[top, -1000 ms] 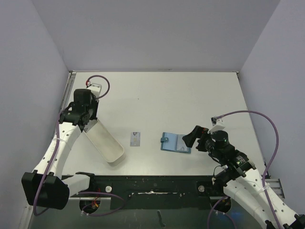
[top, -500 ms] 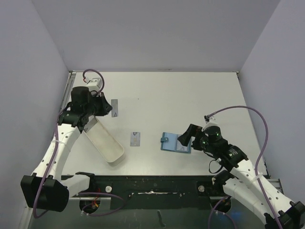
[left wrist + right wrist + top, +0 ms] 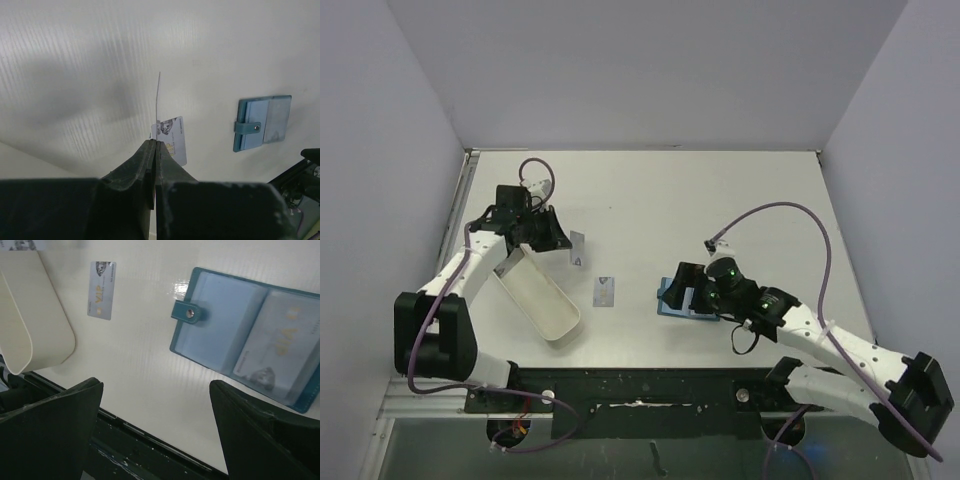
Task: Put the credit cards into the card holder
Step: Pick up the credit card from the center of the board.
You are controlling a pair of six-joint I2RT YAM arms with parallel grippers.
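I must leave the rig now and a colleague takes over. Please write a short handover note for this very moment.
Left gripper: shut on one pale thin credit card, held edge-up above the table.
Right gripper: open, hovering over the open teal folding card holder.
Done: a gold-marked card sits in the holder's clear pocket.
To do: insert the held card; then the pale card lying flat between holder and long white tray.

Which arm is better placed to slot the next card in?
Left: the left tool is shut on a thin pale card. The right tool is open and empty above the open teal folding wallet, likelier to steady it.
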